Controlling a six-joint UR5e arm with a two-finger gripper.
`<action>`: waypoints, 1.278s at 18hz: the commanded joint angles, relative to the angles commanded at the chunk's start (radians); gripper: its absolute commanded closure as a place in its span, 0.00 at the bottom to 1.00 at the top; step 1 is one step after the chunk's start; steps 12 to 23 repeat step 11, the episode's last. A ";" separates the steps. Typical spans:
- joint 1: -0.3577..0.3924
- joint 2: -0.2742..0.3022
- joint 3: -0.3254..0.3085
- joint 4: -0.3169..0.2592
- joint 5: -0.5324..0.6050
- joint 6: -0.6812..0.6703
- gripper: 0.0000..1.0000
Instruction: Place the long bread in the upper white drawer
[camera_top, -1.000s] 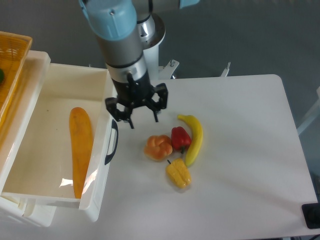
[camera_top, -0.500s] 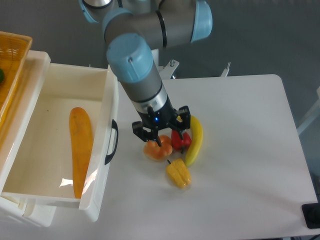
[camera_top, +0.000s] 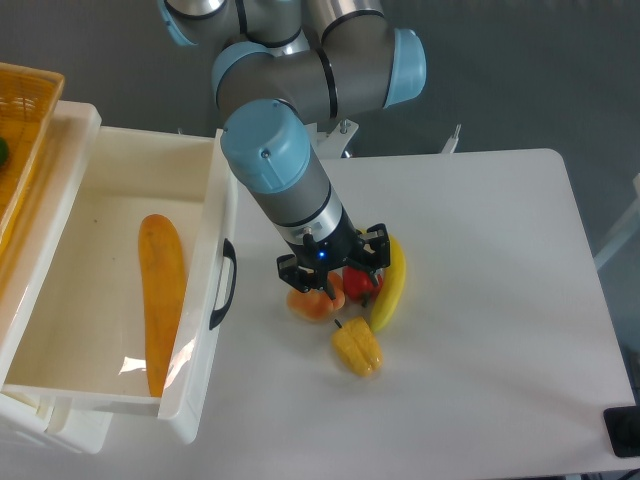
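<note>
The long bread is plain orange-tan; the upper white drawer is glossy white with a black handle. On the white table — a yellow banana, a red pepper, a yellow pepper, an orange bun.

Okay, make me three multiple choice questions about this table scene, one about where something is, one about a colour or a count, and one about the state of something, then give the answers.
1. Where is the long bread?
A. on the table by the banana
B. lying inside the upper white drawer
C. in the yellow basket

2. How many peppers are on the table?
A. one
B. two
C. four

3. Where is the gripper?
A. high over the round bun and red pepper
B. inside the drawer
C. out of view

Answers:
1 B, the loaf lies on the drawer floor.
2 B, a red one and a yellow pepper.
3 A, its fingers hang well above that cluster beside the banana.
</note>
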 joint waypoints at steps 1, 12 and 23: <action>0.000 -0.005 0.000 0.000 0.005 0.025 0.36; 0.000 -0.011 0.008 0.009 0.005 0.039 0.36; 0.000 -0.011 0.008 0.009 0.005 0.039 0.36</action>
